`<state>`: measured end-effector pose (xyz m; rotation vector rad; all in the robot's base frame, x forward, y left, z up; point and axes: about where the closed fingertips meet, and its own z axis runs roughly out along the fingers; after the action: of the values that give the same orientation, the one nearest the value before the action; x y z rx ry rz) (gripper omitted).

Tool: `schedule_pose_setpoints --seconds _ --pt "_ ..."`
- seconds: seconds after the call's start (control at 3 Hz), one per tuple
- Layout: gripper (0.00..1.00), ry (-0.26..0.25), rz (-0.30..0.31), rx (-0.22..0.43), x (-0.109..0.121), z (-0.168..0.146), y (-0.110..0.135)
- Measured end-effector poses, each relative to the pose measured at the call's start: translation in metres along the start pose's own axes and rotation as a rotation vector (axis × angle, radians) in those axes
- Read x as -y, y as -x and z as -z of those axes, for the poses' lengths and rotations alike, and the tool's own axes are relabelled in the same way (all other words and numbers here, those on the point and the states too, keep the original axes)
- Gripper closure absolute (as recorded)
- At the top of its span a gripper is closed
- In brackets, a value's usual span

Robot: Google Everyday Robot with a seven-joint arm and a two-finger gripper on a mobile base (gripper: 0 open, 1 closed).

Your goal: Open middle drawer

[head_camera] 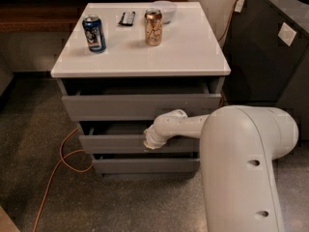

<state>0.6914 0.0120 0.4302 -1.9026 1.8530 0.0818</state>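
your gripper [147, 141] is at the front of the cabinet [193, 57], pressed against the top lip of the middle drawer [111, 143], about halfway along its width. the arm [241, 144] reaches in from the cabinet's right side, low and nearly level. that suits a pull straight out from the cabinet. the panel is flat with no handle, so the top lip is likely the only place to catch hold, which would explain why the gripper sits there and not on the face.

whether it is clamped on the lip or only resting against it, you cannot tell; the wrist hides its tip.

the middle drawer lies between the top drawer [120, 108] and the bottom drawer [145, 165]. a dark slot shows above its front, so it looks partly open. most of the travel seems left.

on the cabinet's top stand a blue can [94, 33] and a gold can [153, 27], with a bowl [165, 8] behind them. pull smoothly, since a jerk could rock the cans. an orange cable [63, 163] trails on the floor left of the cabinet, well away from the drawer's path.
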Motion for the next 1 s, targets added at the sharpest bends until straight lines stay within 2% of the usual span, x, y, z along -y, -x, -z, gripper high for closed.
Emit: schedule_pose_setpoints --seconds 0.67,1.0 --pt "1.00 0.000 0.000 0.000 -0.0001 0.0000 0.0000" --pt "0.84 0.000 0.000 0.000 -0.0001 0.0000 0.0001"
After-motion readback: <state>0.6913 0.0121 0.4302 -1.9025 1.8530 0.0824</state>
